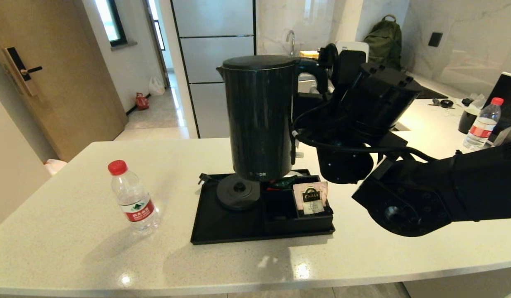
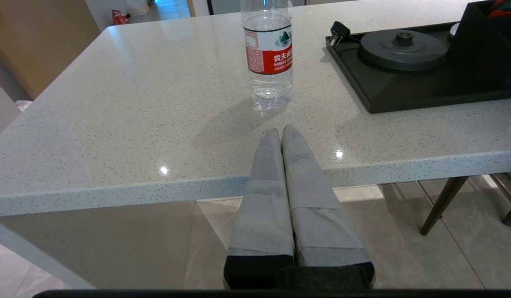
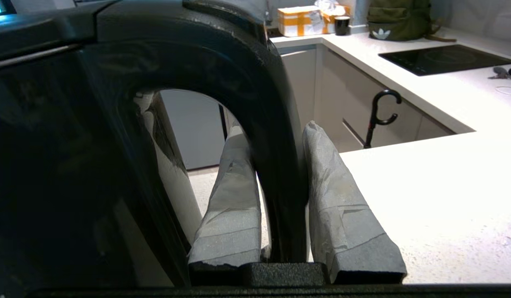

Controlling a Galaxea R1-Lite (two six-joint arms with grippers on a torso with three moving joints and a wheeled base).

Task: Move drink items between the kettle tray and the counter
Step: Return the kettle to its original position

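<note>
- Kettle (image 1: 259,120): tall, black, glossy, lid on; held above the round base (image 1: 238,191), clear of it.
- Right gripper (image 3: 280,186): fingers clamped on the kettle's handle (image 3: 276,136).
- Kettle tray (image 1: 222,227): on the counter (image 1: 73,248); its compartment box (image 1: 298,217) holds a pinkish tea sachet (image 1: 311,198), standing tilted.
- Water bottle (image 1: 133,198): upright on the counter, left of the tray.
- Left gripper (image 2: 281,136): jaws together, before the counter's edge.

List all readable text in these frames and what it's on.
"农夫山泉": red label of the water bottle on the counter; the smaller print beneath is too blurred to read.
Kettle: white lettering near the base, only partly legible, ending "OR".
Tea sachet: dark emblem with the word "CHALI".
</note>
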